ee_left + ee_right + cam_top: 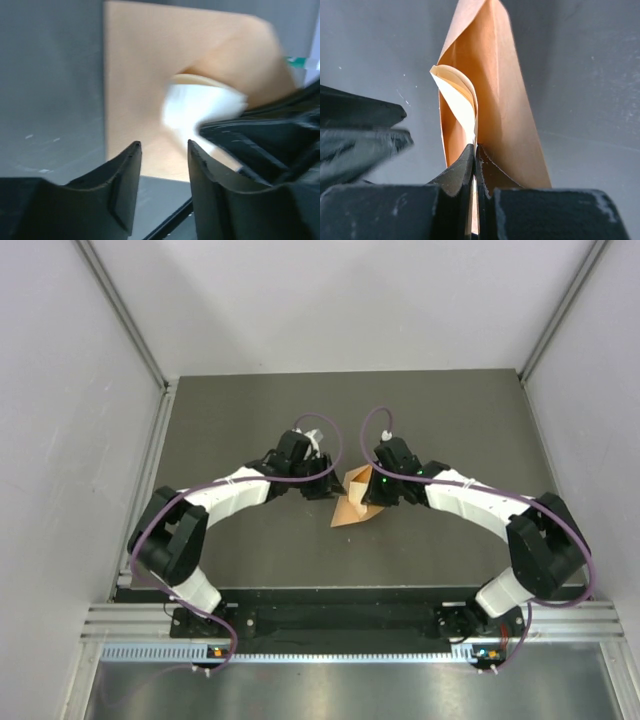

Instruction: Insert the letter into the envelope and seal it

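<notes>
Overhead light: even and diffuse; pale walls bright, dark worktop matte and uniformly lit.
Overhead focus: sharp throughout.
Left wrist view: left claw fairly sharp; heavy motion smear at 3 o'clock; blown-out white patch at centre.
Right wrist view: envelope crisp; letter brightly lit; soft shadow at 1 o'clock; blur at 9 o'clock.

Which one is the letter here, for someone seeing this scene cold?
On the dark table, look at the centre. The letter is the curled sheet pinched in the right gripper; it is pale cream, while the envelope right behind it is orange.
</notes>
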Robot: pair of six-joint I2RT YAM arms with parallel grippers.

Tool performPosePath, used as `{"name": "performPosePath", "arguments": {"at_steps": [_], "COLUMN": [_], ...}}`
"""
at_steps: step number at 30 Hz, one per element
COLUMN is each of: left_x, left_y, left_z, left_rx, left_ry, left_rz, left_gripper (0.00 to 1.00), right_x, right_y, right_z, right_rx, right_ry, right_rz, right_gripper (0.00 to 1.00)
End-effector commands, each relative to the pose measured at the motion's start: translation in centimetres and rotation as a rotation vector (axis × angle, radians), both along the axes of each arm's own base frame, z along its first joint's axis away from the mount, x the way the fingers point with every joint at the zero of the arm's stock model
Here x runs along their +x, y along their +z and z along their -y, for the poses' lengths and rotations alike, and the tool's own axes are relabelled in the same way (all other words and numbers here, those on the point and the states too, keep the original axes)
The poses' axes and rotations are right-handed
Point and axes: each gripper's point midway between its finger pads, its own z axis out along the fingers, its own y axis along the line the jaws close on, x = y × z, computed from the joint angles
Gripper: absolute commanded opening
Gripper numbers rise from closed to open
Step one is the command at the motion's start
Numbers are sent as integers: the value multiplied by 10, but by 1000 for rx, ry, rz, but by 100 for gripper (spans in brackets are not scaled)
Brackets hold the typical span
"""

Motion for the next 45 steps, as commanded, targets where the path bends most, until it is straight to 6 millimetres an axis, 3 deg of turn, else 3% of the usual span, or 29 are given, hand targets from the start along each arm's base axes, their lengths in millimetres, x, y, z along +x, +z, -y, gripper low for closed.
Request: {"name": "performPosePath", "arguments": {"at_steps": [1,9,15,18,24,30,45], "left_x": [10,3,8,12,29,32,21], "left_y": [16,-22,-39,-44,-38,-37,-30], "left_z": [27,25,8,0,-23,-34,-44], "left_rx": [-18,208,431,505,620,672,650], "left_ry": [-53,-99,-18,14,127,173,231], "left_rz": [64,51,107,110,157,155,138], "left_gripper": [51,57,50,42,30,25,24], "right_x": [6,6,3,1,-11,-30,-45], "right_y": [8,6,4,3,-18,-40,-50], "right_z": [-17,-18,-18,-19,5,24,34], "right_rx": [53,44,49,50,-68,-134,-148], "right_ry": [45,62,72,80,31,0,-27], "right_rz": [45,39,26,22,-59,-143,-188], "right_gripper": [0,0,0,0,0,0,0]}}
